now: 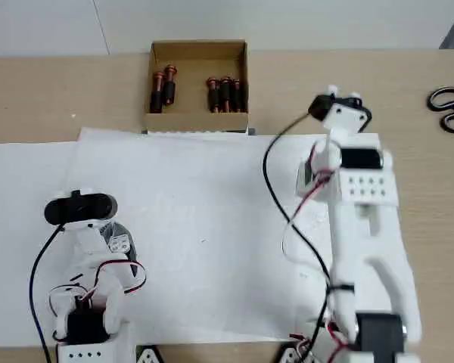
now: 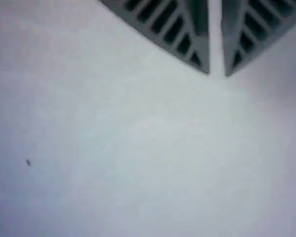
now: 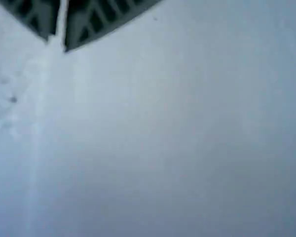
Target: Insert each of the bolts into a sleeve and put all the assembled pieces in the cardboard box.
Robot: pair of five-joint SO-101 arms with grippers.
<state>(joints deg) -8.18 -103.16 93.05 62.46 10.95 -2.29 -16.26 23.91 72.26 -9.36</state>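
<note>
The cardboard box (image 1: pixel 199 121) stands at the back middle of the table. Inside lie copper bolts in dark sleeves: two (image 1: pixel 163 89) on one side, three (image 1: pixel 225 94) on the other. My left gripper (image 2: pixel 217 73) is shut with nothing in it, just above the white paper; in the high view the left gripper (image 1: pixel 120 243) sits at the front left, far from the box. My right gripper (image 3: pixel 55 44) is also shut and empty, close over the paper. From above, the right gripper (image 1: pixel 310 175) is right of the middle, a short way in front of the box.
A large sheet of white paper (image 1: pixel 204 234) covers most of the table in front of the box. Black scissors (image 1: pixel 450 108) lie at the far right edge. Black and red cables (image 1: pixel 276 189) hang from the right arm over the paper.
</note>
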